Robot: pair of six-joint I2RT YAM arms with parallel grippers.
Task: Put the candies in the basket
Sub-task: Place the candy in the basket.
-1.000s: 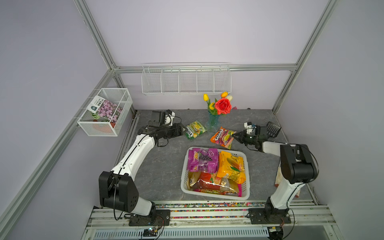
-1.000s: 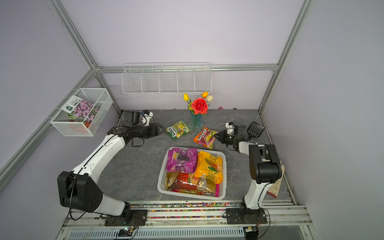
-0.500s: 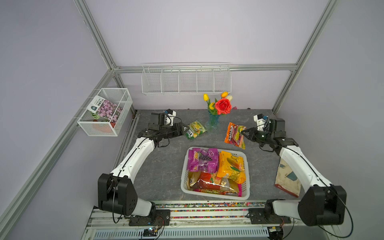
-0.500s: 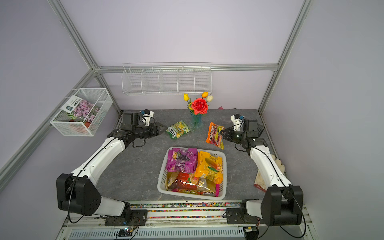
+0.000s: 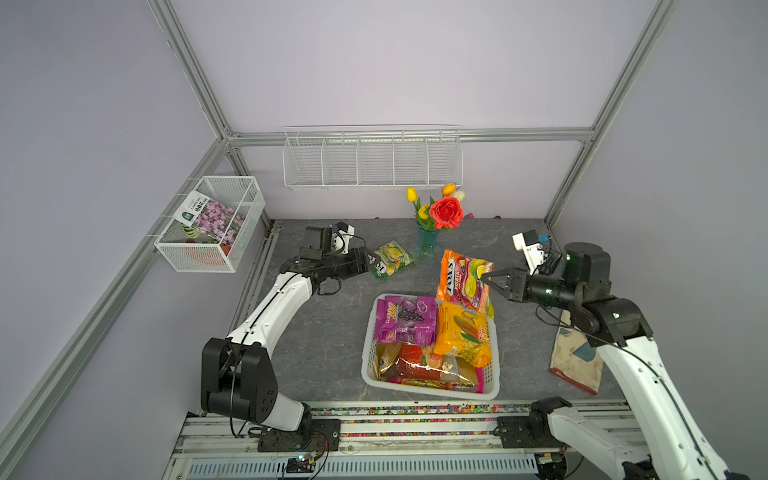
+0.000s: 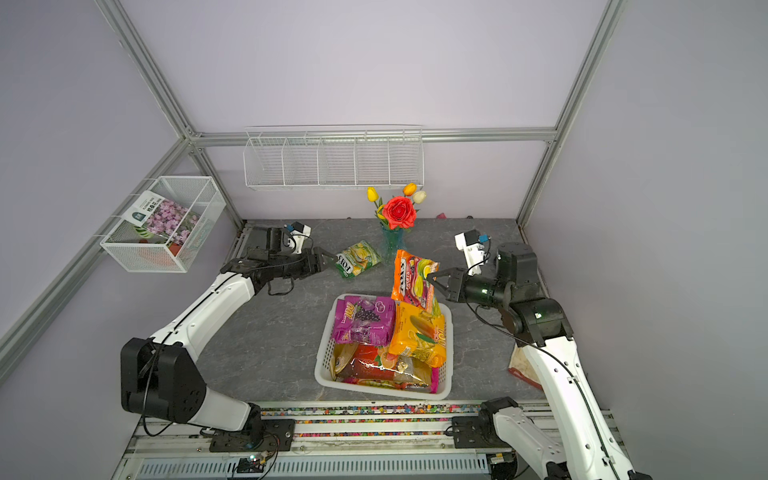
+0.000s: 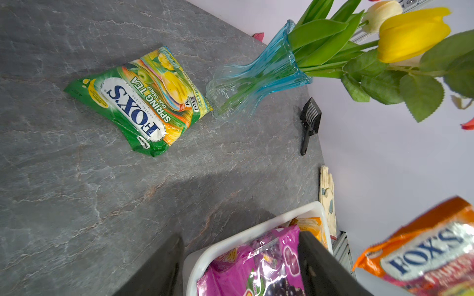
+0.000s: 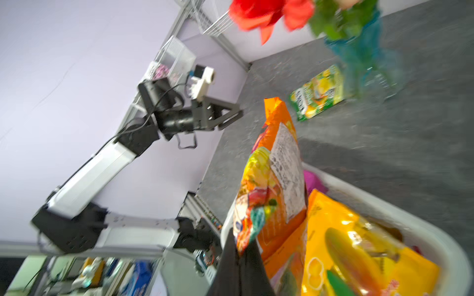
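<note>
right gripper (image 5: 486, 279) is clamped shut on the orange FOX'S bag (image 5: 464, 279), which hangs long-axis vertical over the basket (image 5: 367, 353) far corner. Green FOX'S bag (image 5: 390, 258) lies near the bench's back edge beside the vase (image 5: 427, 249), straight ahead of the open, empty left gripper (image 5: 371, 261), the nearer arm

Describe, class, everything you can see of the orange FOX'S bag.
The orange FOX'S bag is a glossy, crinkly plastic packet with white-and-blue lettering and printed fruit. Its back carries a white label, seen in the right wrist view. It hangs nearly upright in the air, pinched at one edge by the shut right claw, above the far end of the white basket. Nothing else visibly touches it.
</note>
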